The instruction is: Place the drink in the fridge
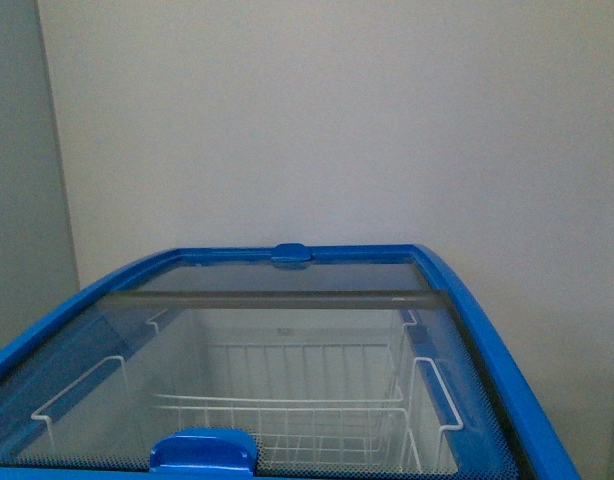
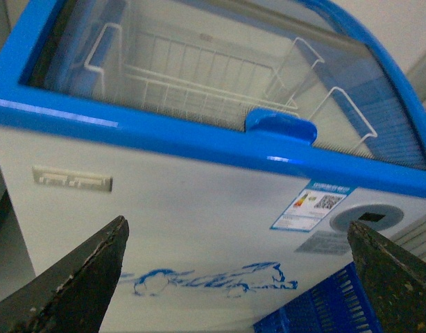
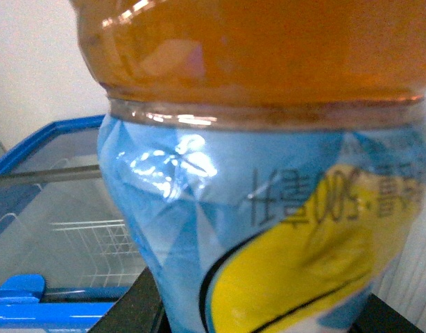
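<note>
Jaws of the right gripper (image 3: 258,319) clamp the amber drink bottle (image 3: 268,208) outside the fridge (image 1: 487,340), near its blue rim, while those of the left gripper (image 2: 237,229) stand apart facing its white front wall below the lid handle (image 2: 281,128).

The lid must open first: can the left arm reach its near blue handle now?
Probably yes: the left gripper, jaws open, faces the fridge front, with nothing between it and the handle.

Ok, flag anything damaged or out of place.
The left gripper has intact finger edges. On the bottle, the label reads upside down against the upright fridge, so it may be held inverted. Nothing looks spilled.
</note>
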You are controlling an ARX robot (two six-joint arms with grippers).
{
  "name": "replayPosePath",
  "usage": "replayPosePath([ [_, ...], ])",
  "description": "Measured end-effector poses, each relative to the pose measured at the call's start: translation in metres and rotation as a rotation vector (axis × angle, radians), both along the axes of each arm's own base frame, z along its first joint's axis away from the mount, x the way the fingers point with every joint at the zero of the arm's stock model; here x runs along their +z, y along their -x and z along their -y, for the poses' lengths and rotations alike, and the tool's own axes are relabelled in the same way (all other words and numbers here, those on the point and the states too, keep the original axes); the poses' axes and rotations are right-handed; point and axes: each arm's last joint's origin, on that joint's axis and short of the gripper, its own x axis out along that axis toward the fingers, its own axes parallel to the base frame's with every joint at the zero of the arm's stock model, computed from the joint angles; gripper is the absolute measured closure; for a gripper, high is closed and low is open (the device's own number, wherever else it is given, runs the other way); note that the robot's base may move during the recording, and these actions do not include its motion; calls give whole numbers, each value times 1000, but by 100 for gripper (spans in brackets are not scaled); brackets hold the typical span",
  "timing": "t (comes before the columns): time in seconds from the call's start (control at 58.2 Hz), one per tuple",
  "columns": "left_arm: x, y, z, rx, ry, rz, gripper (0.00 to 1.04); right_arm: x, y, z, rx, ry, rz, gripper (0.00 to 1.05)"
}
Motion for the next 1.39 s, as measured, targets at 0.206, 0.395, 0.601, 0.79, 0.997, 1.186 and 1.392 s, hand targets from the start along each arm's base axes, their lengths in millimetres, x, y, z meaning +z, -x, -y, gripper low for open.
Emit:
replayPosePath([
  [0.206, 18, -47, -8, -78, -121, 94, 8, 0, 0, 0, -5, 0, 0, 69],
  [0.395, 24, -85, -11, -244, -321, 182, 8, 0, 0, 0, -5, 0, 0, 69],
  [0.601, 33, -121, -9, -551, -540, 312, 8, 0, 0, 0, -5, 0, 0, 69],
  [0.79, 31, -146, 0, -756, -713, 345, 8, 0, 0, 0, -5, 0, 0, 69],
  [0.997, 36, -170, 11, -852, -808, 400, 8, 0, 0, 0, -5, 0, 0, 69],
  [1.186, 42, -194, 25, -918, -846, 405, 8, 0, 0, 0, -5, 0, 0, 69],
  [1.392, 32, -206, 37, -968, -861, 383, 8, 0, 0, 0, -5, 0, 0, 69],
])
